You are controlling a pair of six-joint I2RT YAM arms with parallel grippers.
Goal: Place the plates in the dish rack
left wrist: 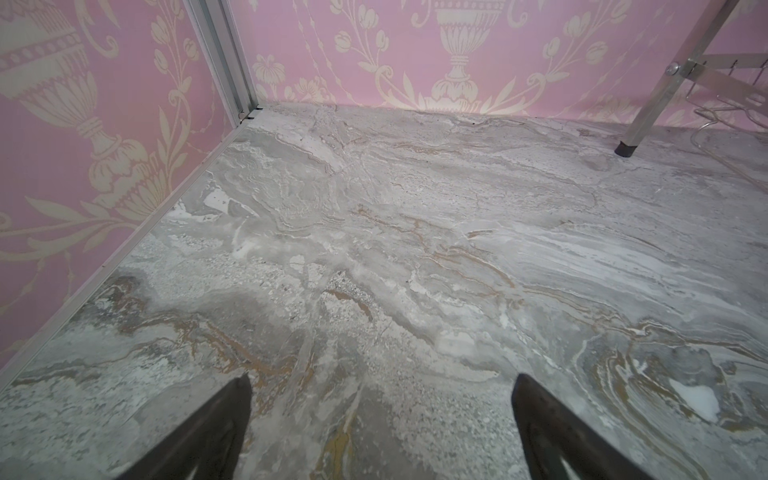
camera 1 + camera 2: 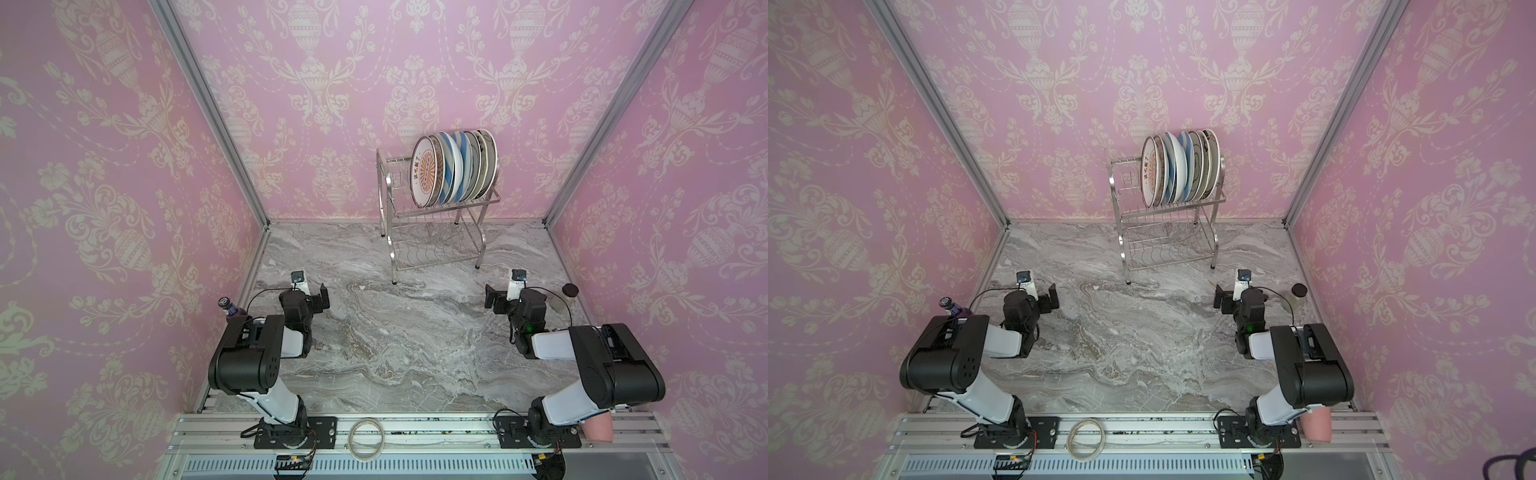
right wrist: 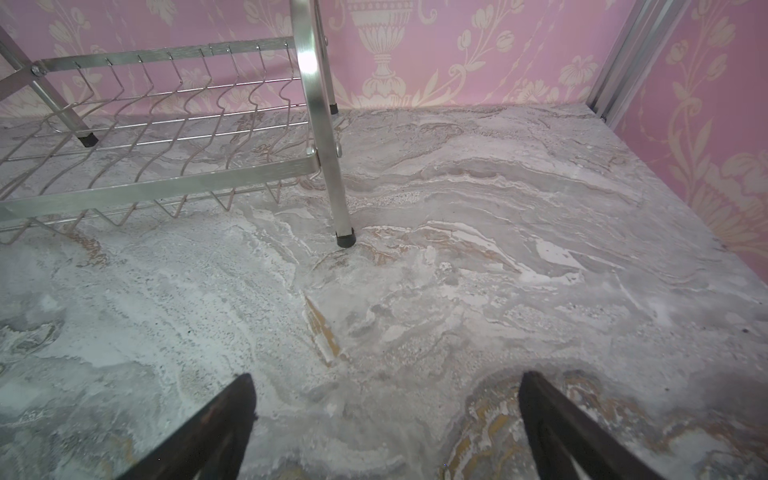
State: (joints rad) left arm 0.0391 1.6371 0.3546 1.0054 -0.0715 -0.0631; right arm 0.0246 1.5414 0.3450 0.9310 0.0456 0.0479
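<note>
round patterned ceramic plates (image 2: 455, 168) are standing upright on the upper tier of the shiny steel wire dish rack (image 3: 166, 187), far on the grey marble table (image 2: 415, 332); left gripper (image 1: 382, 378) and right gripper (image 3: 386, 376) are hanging spread and empty, near side

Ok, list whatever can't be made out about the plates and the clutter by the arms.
- Plates: in both top views they overlap; behind the orange sunburst plate, faces are hidden.
- Dish rack top tier: cut off by the right wrist view's edge.
- Purple bottle: base hidden by the left arm.
- Pink cup: partly behind the right arm.
</note>
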